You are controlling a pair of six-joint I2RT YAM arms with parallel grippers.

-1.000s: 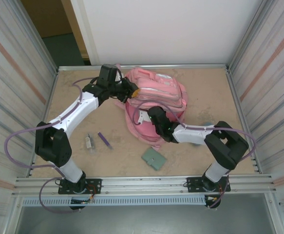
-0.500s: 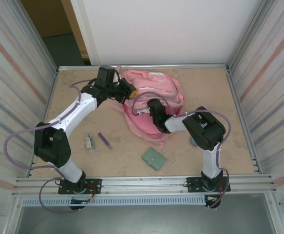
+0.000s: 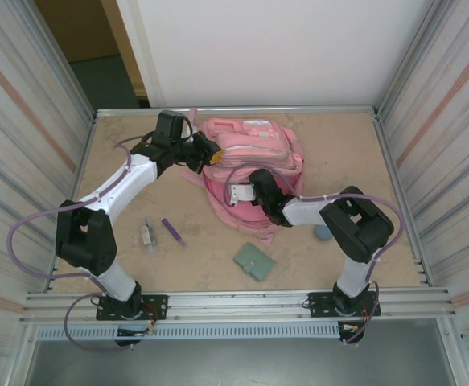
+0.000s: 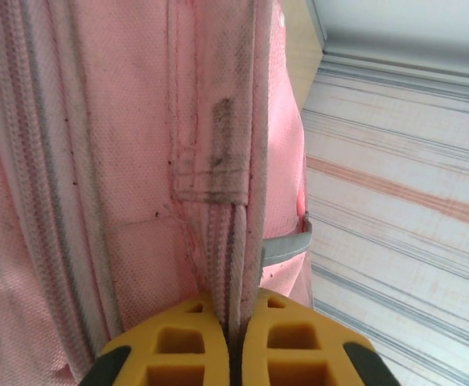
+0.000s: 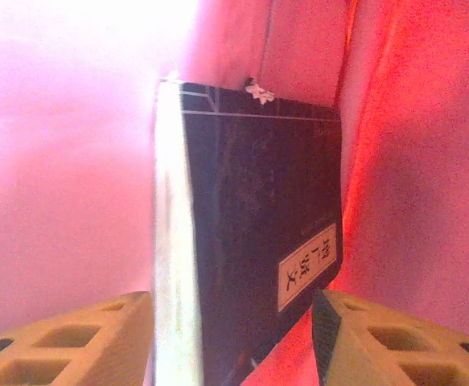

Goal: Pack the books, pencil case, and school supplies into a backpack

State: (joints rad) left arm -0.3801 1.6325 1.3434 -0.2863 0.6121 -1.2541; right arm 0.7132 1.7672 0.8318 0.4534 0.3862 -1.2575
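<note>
Stowing of the books is the step in hand, as I judge it. Your right pincer (image 5: 230,326) sits inside the backpack (image 3: 254,153), which lies in the upper middle of the overhead view. Its jaws stand apart with the dark blue book (image 5: 258,217) between them. The book stands on edge against the pink lining, page edge toward the left of the wrist frame and pale label at lower right. Whether either pad touches the cover I cannot say for sure, since glare inside the bag washes out the left side, though a gap seems to show at the right finger. Your left pincer (image 4: 232,326) is clamped tight on a pink webbing strip of the backpack, at the bottom middle of its wrist view, and in my judgement that hold props the mouth of the bag open. On the table (image 3: 363,145) lie the rest: the purple pen (image 3: 173,232) and the grey-white stick (image 3: 146,234) at lower left, the sage-green folder (image 3: 254,261) at lower middle, and the slate-blue pencil case (image 3: 322,232) peeping out beside your right arm at lower right. Your next move, I think, calls for backing the right pincer straight out of the opening without dragging the book along, with the left hold firm, then going to the pencil case, the nearest piece.
</note>
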